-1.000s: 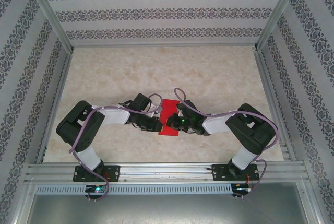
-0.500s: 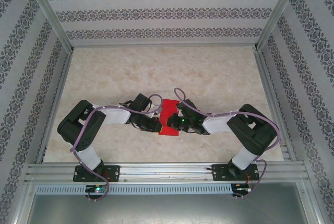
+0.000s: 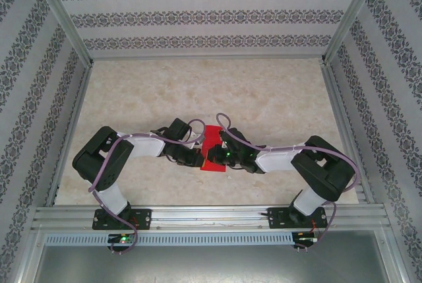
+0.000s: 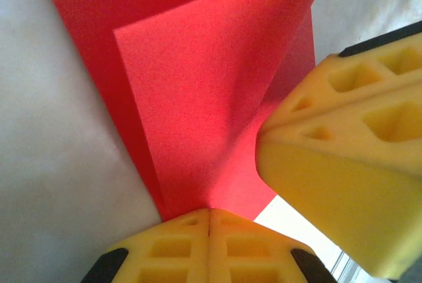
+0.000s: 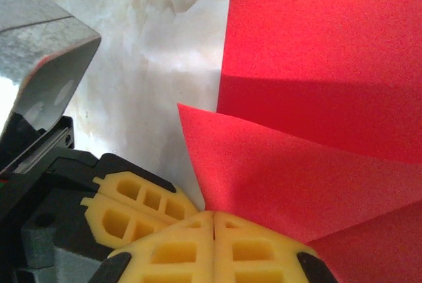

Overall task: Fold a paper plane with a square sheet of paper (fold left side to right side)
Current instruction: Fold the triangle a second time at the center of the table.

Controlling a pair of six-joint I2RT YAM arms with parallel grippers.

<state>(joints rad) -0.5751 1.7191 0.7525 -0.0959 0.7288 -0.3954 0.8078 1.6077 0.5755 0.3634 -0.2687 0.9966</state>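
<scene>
The pale marbled bench spreads wide and open beyond the thin, bright red, creased sheet of paper and to both sides of it. It runs out to the aluminium frame rails and the patterned wallpaper walls. The black-and-white left arm and right arm bend in from either side of the sheet and meet over it, crowding each other there.

The left gripper has its yellow fingers pressed together, clamped on a lifted point of the sheet at its left edge. The right gripper is likewise pinched on a raised red flap, and one of its fingers sits just beside the left gripper.

A second ago the right gripper stood further right over the sheet. It has since come leftward, hiding more of the red. The left arm is much as it was.
</scene>
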